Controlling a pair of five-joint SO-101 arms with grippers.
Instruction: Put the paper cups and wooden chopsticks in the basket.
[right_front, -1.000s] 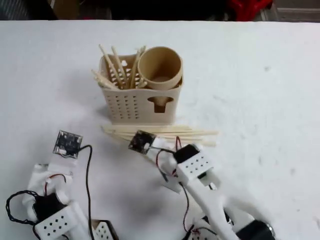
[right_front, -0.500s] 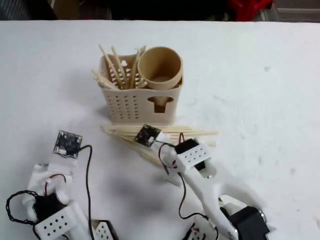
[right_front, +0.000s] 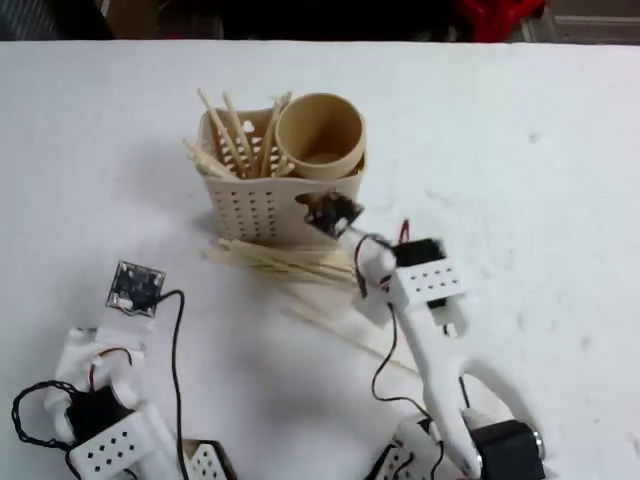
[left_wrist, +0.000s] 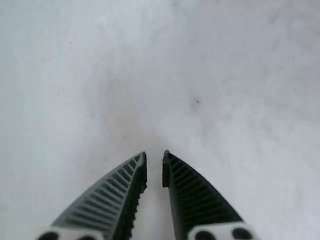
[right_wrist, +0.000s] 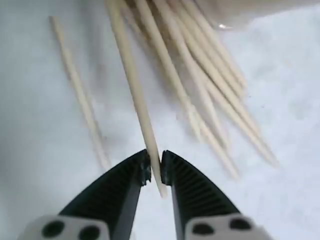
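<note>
One chopstick (right_wrist: 134, 90), near end — inside right pincer (right_wrist: 155, 167)

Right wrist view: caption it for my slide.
Right pincer shut on one wooden chopstick, other chopsticks lying loose on the white table.

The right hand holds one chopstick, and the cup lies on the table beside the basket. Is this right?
Not quite. The right hand does hold one chopstick, but the cup stands inside the basket, not beside it. The high view shows this.
</note>
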